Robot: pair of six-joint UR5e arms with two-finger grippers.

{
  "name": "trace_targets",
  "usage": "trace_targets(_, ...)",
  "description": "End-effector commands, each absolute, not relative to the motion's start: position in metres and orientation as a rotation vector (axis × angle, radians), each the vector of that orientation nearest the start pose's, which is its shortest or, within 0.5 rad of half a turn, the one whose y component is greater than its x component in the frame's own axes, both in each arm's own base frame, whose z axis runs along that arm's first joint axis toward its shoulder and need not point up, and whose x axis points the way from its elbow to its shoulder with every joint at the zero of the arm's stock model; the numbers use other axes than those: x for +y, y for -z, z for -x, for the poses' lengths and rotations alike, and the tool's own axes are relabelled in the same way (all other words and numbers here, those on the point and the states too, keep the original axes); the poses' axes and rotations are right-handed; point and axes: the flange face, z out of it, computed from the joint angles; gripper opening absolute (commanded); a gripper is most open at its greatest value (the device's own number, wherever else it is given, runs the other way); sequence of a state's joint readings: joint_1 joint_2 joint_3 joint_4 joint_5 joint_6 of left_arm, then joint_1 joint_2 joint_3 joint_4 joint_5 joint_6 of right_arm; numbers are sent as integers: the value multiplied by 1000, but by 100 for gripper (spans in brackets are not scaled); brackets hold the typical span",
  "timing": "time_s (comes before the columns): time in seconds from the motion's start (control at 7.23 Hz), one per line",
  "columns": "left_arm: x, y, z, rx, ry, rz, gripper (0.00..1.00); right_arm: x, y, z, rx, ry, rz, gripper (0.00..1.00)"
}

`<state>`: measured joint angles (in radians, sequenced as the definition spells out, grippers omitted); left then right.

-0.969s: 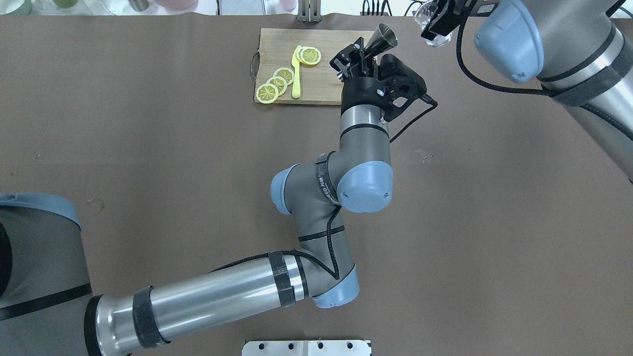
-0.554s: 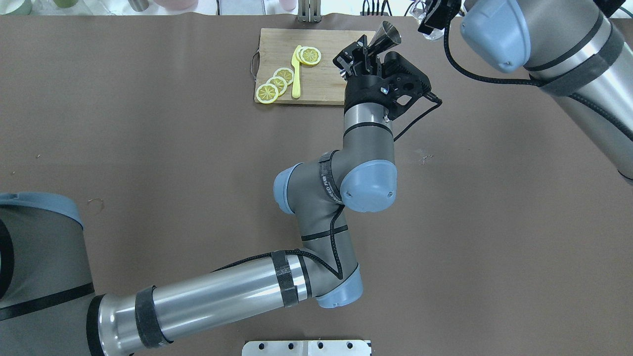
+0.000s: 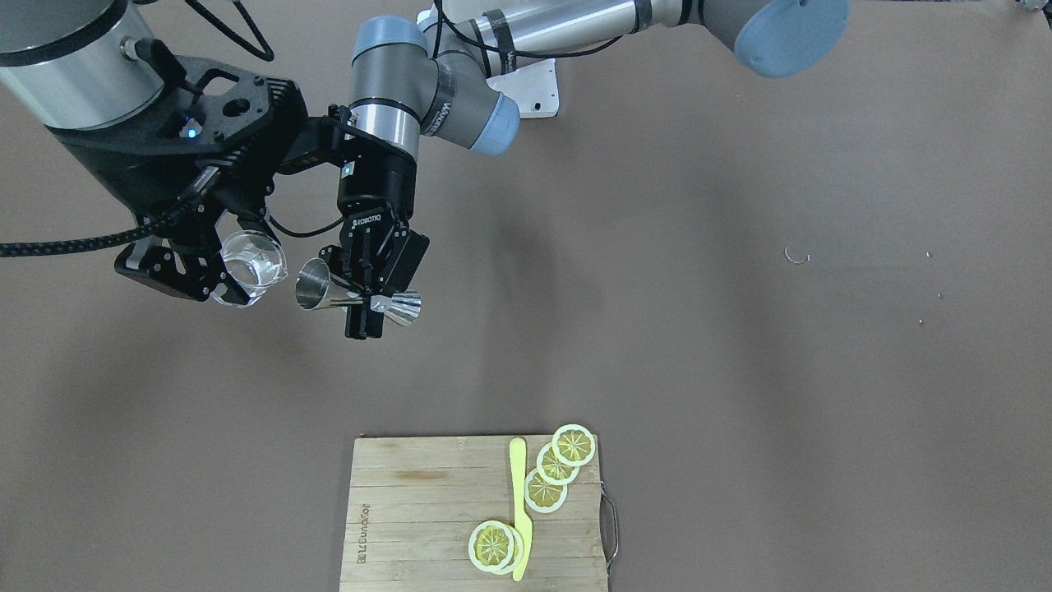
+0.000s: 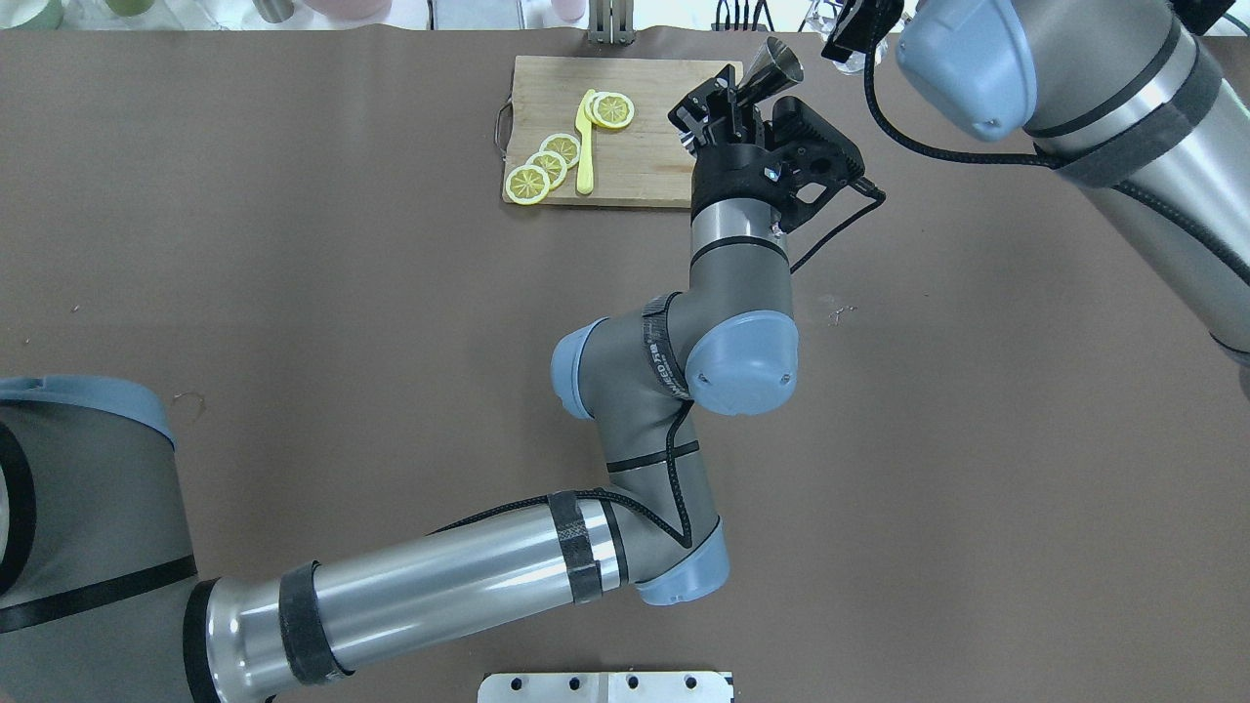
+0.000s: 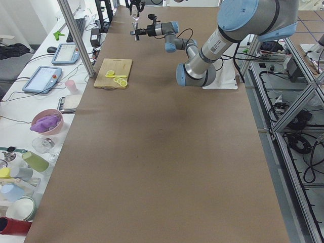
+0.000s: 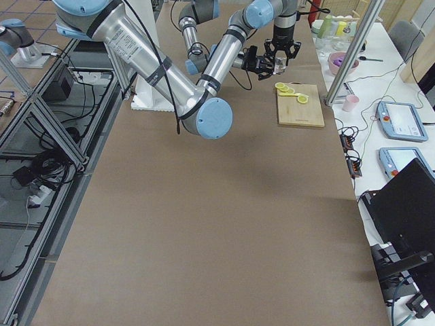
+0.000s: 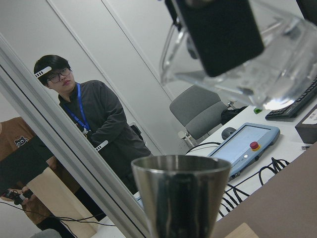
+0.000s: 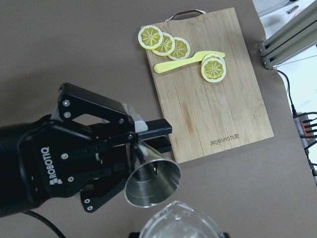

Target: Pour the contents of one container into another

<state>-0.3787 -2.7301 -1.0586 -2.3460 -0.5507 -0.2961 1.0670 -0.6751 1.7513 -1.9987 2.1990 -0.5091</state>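
The steel jigger (image 3: 316,289) lies on its side in the air, gripped at its waist by my left gripper (image 3: 363,306), which is shut on it. Its open mouth points at the clear glass cup (image 3: 251,261), a short gap away, held tilted in my right gripper (image 3: 234,270). From overhead the jigger (image 4: 776,61) sticks out beyond the left gripper (image 4: 734,88) near the table's far edge, and the right gripper (image 4: 859,24) is cut by the frame. In the right wrist view the jigger's mouth (image 8: 151,184) sits just above the cup's rim (image 8: 181,223). In the left wrist view the cup (image 7: 257,64) hangs above the jigger (image 7: 181,193).
A wooden cutting board (image 3: 427,510) near the table's operator side carries lemon slices (image 3: 559,464) and a yellow knife (image 3: 518,501). The board (image 4: 547,98) lies left of the left gripper. A person (image 7: 94,124) stands beyond the table. Cups and tablets line the side bench (image 5: 50,101).
My left gripper has carried the jigger a little right and farther across the table. The right gripper with the cup has shifted left and toward the frame's top edge, narrowing the gap.
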Motion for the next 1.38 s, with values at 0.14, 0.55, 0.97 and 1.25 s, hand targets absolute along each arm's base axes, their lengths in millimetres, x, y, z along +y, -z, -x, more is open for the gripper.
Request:
trace_targets(0.14,-488,1,-636,248,1,-1472,0,-605,-76,248,-593,1174,-640,0)
trace_targets(0.55,-489,1,-637,246,-1,-1470,0,-601,-80,251,-586,1181,-607,0)
trace_targets(0.97,-490,9,-640,247,0,-1471,0,-600,-83,254,-578,1220,-580,0)
trace_targets(1.25,-490,11,-641,246,-1,-1470,0,-603,-81,254,-544,1239,-584,0)
